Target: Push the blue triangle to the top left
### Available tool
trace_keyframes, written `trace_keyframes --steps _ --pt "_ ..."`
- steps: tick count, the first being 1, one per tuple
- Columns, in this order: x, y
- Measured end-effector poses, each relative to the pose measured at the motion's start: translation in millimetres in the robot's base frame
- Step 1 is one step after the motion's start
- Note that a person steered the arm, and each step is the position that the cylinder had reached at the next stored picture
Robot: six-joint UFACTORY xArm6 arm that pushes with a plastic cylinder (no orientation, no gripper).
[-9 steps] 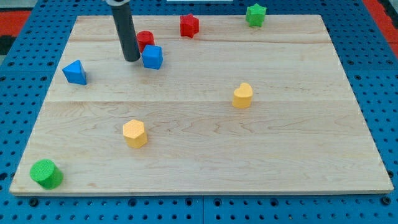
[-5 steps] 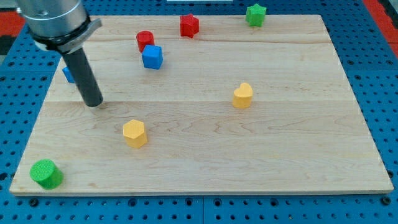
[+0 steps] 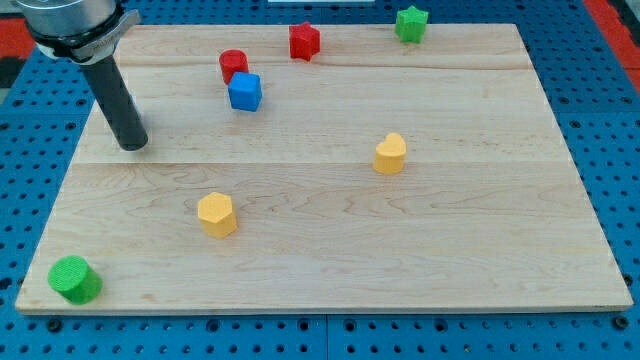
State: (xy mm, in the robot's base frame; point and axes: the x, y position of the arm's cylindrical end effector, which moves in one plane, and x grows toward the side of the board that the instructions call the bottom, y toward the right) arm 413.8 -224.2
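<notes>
sliver of blue triangle (image 3: pixel 142 122) peeks beside the rod (image 3: pixel 112 95) above my tip (image 3: pixel 132 145); no pincer in view.

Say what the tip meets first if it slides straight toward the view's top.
Cannot tell for sure: my tip stands where the rod hides the board behind it; only a sliver of the blue triangle shows.

Pale wooden board (image 3: pixel 330 250) on a blue pegboard table (image 3: pixel 610 120). Resting on it: red cylinder (image 3: pixel 233 65), blue cube (image 3: pixel 245 91), red star (image 3: pixel 304 41), green star (image 3: pixel 410 23), yellow block (image 3: pixel 390 154), yellow hexagon (image 3: pixel 216 214), green cylinder (image 3: pixel 75 279).
</notes>
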Motion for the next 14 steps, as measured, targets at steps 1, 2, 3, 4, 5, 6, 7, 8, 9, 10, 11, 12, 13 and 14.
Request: trace_keyframes --steps 1,2,3,4,5,6,7,8,9,10,11,12,13,14 --pt "-11.4 -9.6" --pt "-31.1 1.4" --pt "-52.0 2.5" --pt "-66.9 -3.8" --pt "-84.5 -4.2" --pt "-80.9 -7.4" --pt "-59.9 -10.0" --pt "-48.6 -49.3" --pt "-71.8 -57.0" --pt "-99.0 -27.0" --pt "-121.2 -16.3" --pt "-124.9 -31.8" --pt "-91.0 -29.8" --pt "-91.6 18.6"
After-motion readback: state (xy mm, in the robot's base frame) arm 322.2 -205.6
